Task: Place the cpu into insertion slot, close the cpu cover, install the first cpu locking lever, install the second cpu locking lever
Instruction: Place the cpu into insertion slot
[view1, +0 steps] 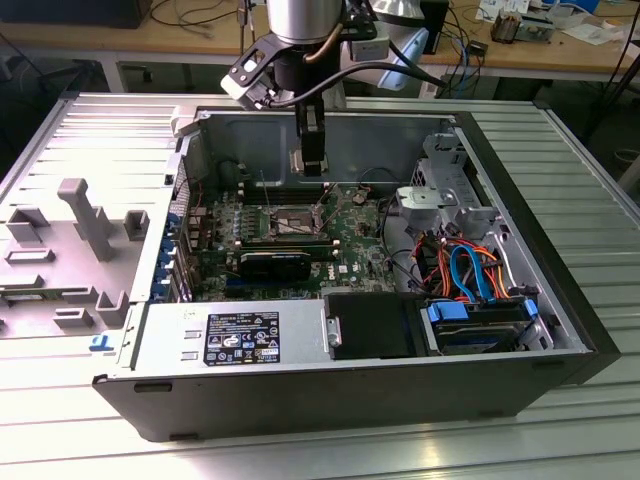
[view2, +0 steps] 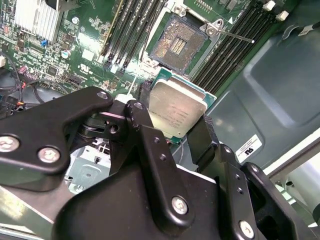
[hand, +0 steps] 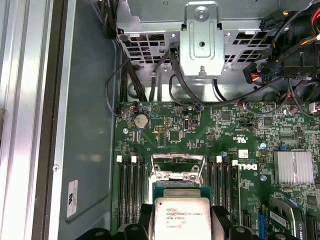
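The cpu (view2: 177, 106), metal top showing, is clamped by its edges between the fingers of the gripper (view2: 173, 131). It hangs above the green board (view1: 350, 235), near the insertion slot (view2: 176, 42) but clear of it. The slot lies bare, contacts exposed. The cpu cover (hand: 177, 169) stands raised. The board sits inside the open computer case (view1: 300, 400), which also holds a drive cage (view1: 440, 190) and coloured cables (view1: 465, 270).

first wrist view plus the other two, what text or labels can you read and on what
cpu: print lines on top, too blurred to read.
motherboard: a white brand logo; other markings too small to read.
white sticker on the case wall: too small.
black label on the power supply: too small.
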